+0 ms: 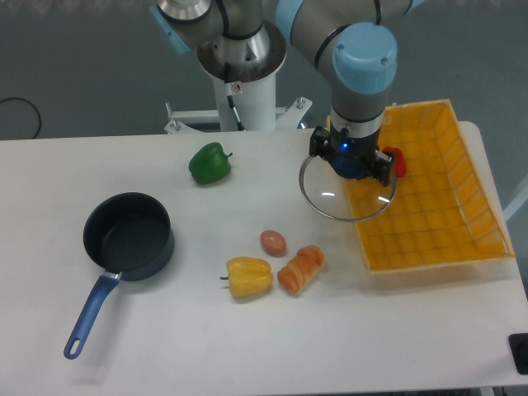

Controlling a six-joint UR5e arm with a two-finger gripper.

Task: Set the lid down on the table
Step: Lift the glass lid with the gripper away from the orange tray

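Straddling the table's (247, 346) far right edge area and the orange tray's (462, 239) left rim, one lid (330, 198), clear glass with thin metal rim, hangs clamped at its knob by the gripper (353, 165). One pot (129, 236), two peppers, green (209, 163) and yellow (248, 277), lie elsewhere.

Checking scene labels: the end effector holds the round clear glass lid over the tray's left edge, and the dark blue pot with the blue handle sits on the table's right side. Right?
One error: the dark blue pot with the blue handle sits on the left side of the white table, as the fixed camera view shows. The rest holds: the end effector holds the round clear glass lid over the left edge of the orange-yellow mesh tray.
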